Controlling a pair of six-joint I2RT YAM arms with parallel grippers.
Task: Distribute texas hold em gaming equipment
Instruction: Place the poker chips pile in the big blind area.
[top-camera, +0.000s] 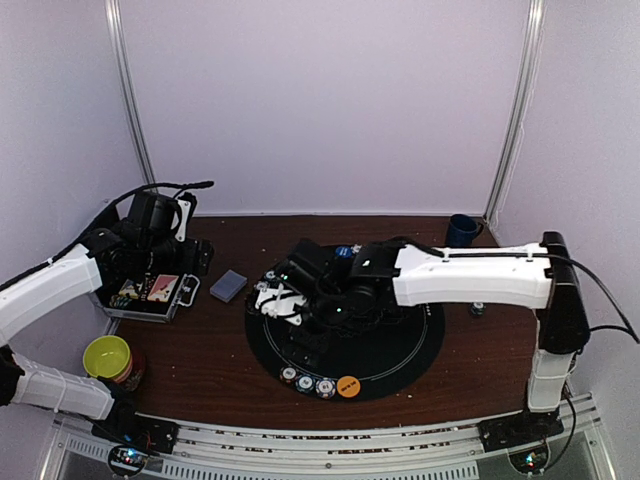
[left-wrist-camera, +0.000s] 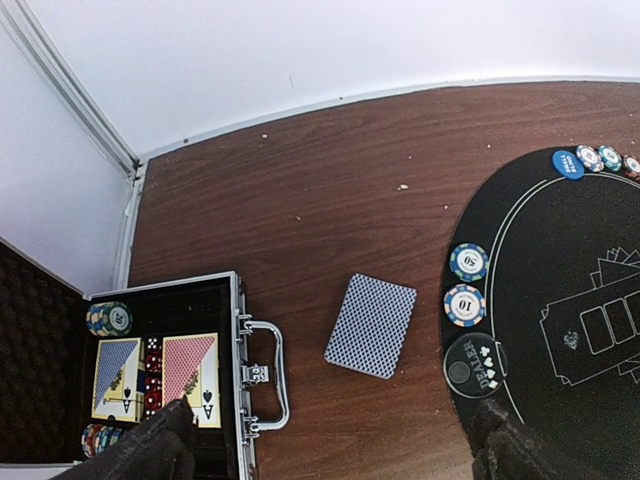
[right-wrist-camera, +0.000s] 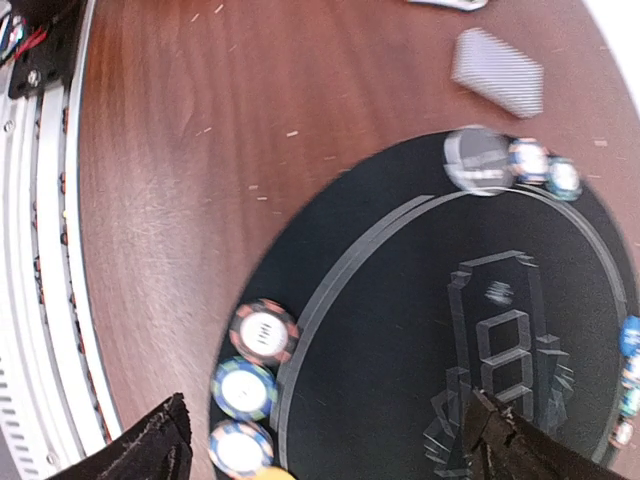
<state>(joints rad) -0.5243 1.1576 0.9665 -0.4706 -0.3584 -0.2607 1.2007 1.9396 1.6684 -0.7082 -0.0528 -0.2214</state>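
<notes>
Grey-blue backs mark the deck of cards (top-camera: 228, 286). It lies flat on the wooden table (top-camera: 200, 350), just off the black felt mat (top-camera: 405, 350) at the mat's 10 o'clock rim in the top view, between the two arms.

From the left wrist, the deck sits ahead of the left gripper (left-wrist-camera: 330, 415) at about 12 o'clock. It is centred in the gap between the widely spread fingers (left-wrist-camera: 150, 445), which hold nothing. Its long axis runs from 1 to 7 o'clock, so I judge those fingers would close across its width.

The right gripper (right-wrist-camera: 325, 405) also has its fingers spread wide and empty. It hangs over the mat with three striped chips (right-wrist-camera: 263, 333) on the mat's edge in its view, and the deck lies off at its 1 o'clock, well apart.

From above both grippers are near the deck, but the left arm looks better lined up.
</notes>
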